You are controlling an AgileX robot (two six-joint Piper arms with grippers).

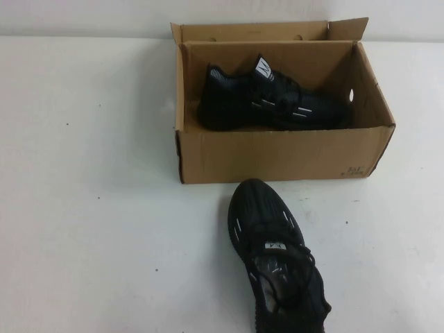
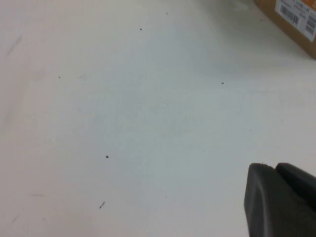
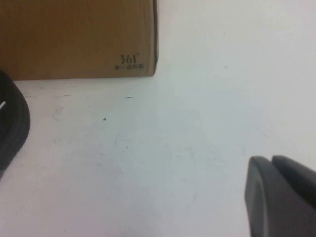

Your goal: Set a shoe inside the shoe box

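- Box (image 1: 277,156) sits toward the table's (image 1: 90,208) far edge, about mid-width, flaps up. One shoe already lies inside on its side, sole to the near wall.
- Second shoe (image 1: 276,260) is on the table just in front of the box's near wall, toe toward the box, heel running off the near edge of the high view; a small gap between toe and cardboard.
- Left gripper (image 2: 281,197): clenched, empty, low over bare table well off to the left, only a box corner in its view.
- Right gripper (image 3: 281,197): also clenched and empty, hovering over the table right of the shoe, near the box's printed corner.
- Handling, my guess: knit upper is soft and will collapse under a pinch; light overall; the ribbed sole is the stiff part (grippy, not slippery).
- Best hold looks like the heel collar or across the laced midfoot, one finger inside the opening.
- Right arm is the closer one.
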